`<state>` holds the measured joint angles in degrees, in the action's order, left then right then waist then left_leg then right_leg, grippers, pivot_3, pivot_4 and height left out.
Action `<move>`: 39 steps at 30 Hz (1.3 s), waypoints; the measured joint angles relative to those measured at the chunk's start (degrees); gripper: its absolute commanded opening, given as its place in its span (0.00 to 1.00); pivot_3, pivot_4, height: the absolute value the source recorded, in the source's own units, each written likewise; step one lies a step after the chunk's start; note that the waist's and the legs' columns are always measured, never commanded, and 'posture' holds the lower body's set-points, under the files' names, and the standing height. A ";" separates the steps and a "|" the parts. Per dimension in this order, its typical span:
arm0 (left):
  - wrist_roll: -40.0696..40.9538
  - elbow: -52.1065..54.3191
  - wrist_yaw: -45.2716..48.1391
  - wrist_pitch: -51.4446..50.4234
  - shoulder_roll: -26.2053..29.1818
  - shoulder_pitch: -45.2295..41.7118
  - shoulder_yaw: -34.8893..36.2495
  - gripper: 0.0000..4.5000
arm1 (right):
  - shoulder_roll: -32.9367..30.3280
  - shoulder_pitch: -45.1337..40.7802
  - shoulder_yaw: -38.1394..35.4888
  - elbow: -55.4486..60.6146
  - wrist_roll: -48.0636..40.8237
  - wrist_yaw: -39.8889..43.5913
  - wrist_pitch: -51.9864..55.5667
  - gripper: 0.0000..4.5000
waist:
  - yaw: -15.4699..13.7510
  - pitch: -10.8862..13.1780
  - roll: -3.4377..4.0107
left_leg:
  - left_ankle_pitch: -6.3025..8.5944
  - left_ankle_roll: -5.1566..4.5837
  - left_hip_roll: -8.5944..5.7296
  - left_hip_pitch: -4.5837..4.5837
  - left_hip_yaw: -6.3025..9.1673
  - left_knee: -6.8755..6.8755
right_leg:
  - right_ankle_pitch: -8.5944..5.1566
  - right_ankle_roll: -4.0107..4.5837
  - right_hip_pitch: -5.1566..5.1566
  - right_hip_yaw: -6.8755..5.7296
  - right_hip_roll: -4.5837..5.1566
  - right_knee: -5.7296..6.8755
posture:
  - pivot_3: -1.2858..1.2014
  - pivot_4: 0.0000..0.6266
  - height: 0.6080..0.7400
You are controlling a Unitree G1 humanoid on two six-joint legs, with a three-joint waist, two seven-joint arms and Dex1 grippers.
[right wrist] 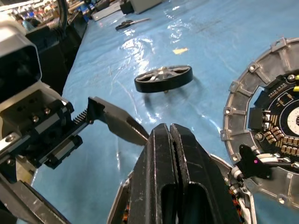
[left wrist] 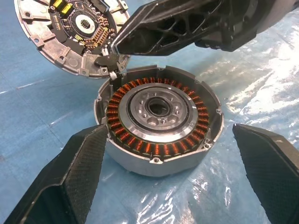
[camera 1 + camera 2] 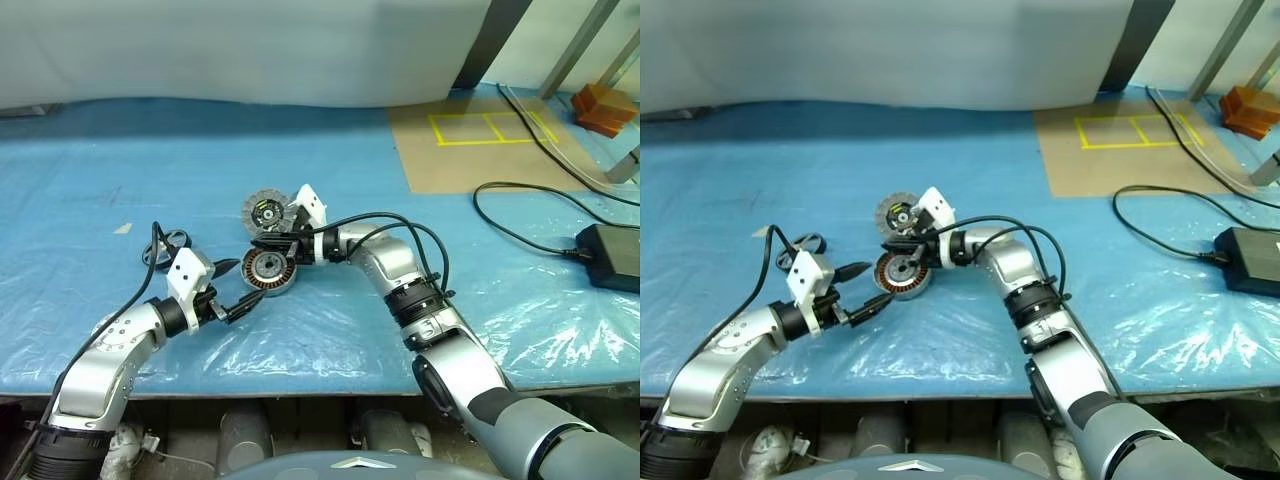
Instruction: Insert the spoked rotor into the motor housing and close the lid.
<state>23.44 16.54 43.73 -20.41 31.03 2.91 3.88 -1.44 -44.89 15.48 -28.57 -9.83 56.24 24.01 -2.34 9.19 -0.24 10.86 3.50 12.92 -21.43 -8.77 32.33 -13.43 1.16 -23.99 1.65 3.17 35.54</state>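
You have the housing [image 3: 270, 272] in the middle of the table [image 3: 100, 150], with the lid [image 3: 265, 210] just behind it. The rotor [image 1: 163, 78] lies to the housing's left, apart from it. A power brick [image 3: 608, 255] sits far right.

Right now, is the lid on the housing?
No, the lid lies beside the housing, which stands uncovered.

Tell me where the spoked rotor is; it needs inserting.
In the head views, the spoked rotor lies on the blue sheet at the robot's left, beyond the left gripper.
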 measured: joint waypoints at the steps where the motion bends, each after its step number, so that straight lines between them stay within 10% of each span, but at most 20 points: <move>1: 0.00 0.00 -0.01 0.00 0.00 -0.02 0.00 1.00 | -0.22 0.33 1.38 -0.68 1.38 -0.14 -1.20 0.00 | -0.02 0.00 0.00 | 0.00 0.00 0.00 -0.03 0.01 -0.02 | 0.00 -0.01 0.00 -0.02 0.00 -0.03 | 0.52 0.24 1.00; 30: 3.14 -0.05 -1.83 -2.33 1.84 -1.70 6.50 1.00 | -0.02 1.99 -5.64 5.25 -6.09 -1.03 6.10 0.00 | -0.11 0.01 -0.01 | 0.00 0.00 0.00 -0.05 0.01 0.02 | 0.00 0.01 -0.05 -0.01 0.00 0.04 | 0.52 0.24 1.00; 39: 8.95 -4.01 1.33 -6.97 14.37 -9.64 18.56 1.00 | -6.12 5.66 -5.04 10.32 -5.97 -0.90 7.53 0.00 | -0.31 0.01 -0.05 | 0.00 0.01 -0.03 -0.04 0.02 0.08 | 0.01 0.00 -0.04 0.00 0.00 0.07 | 0.52 0.24 1.00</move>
<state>32.39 12.53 45.06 -27.38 45.39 -6.73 22.44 -7.55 -39.22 10.44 -18.25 -15.80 55.34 31.53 -2.64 9.20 -0.29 10.86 3.51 12.89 -21.47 -8.75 32.41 -13.42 1.16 -24.04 1.65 3.16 35.60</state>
